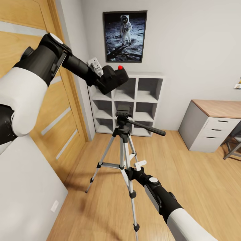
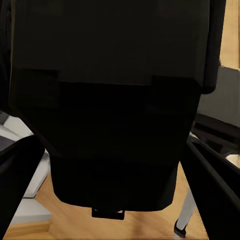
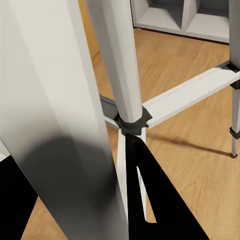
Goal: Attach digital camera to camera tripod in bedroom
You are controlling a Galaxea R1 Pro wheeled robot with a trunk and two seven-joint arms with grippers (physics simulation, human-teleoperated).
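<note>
Step in hand: carrying the digital camera [image 1: 113, 77] toward the mount; judged near the end, not yet attached.
Left gripper [image 2: 120, 165]: clamped on the camera, held up and to the left of the tripod head, apart from it.
Right gripper [image 1: 131, 171]: at the nearest leg of the camera tripod [image 1: 122, 134]; whether its fingers grip the leg I cannot tell.
Tripod place: standing on the plank floor [image 1: 187, 187], near the white cube shelf [image 1: 147, 97] at the far wall.
Next move: likely lower the camera rightward until its base meets the flat top plate squarely.
Materials: camera boxy, matte black, red spot on top; legs smooth silver tubes with black collars; long black pan handle pointing right.
</note>
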